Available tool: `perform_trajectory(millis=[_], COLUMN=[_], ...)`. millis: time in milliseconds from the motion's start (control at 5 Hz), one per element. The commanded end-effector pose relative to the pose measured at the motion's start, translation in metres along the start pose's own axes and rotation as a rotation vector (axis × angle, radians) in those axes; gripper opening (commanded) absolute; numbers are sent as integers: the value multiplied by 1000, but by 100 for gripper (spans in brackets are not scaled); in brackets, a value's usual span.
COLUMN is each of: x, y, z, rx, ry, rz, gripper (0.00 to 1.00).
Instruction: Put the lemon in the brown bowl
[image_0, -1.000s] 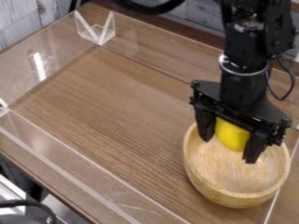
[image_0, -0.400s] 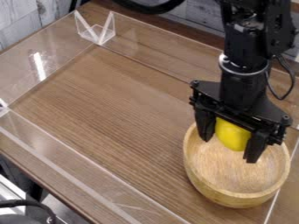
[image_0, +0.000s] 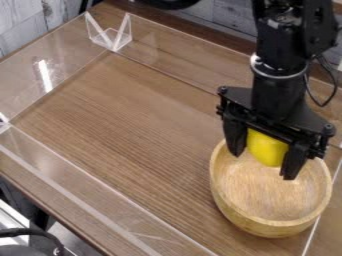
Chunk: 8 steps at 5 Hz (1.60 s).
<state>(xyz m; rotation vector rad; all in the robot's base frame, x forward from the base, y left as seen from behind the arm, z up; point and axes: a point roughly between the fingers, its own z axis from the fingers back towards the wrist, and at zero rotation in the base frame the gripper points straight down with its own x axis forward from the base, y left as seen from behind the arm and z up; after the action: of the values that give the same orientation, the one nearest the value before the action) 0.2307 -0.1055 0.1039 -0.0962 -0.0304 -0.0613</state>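
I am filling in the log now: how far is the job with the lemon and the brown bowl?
Done: the lemon is picked up from the brown bowl. In hand: the pincer holds it between its fingers, above the bowl's inside. Left: lift the lemon clear of the bowl, then move it away.

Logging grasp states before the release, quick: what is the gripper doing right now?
Gripper: closed on the lemon, holding it above the brown bowl.
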Motion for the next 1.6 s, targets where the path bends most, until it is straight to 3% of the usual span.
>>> perform_trajectory(millis=[0, 1400], x=[12, 23], y=[-1, 6], z=[22, 17], rx=[-26, -10], ry=[-82, -86], rz=[15, 57], gripper=[0, 0])
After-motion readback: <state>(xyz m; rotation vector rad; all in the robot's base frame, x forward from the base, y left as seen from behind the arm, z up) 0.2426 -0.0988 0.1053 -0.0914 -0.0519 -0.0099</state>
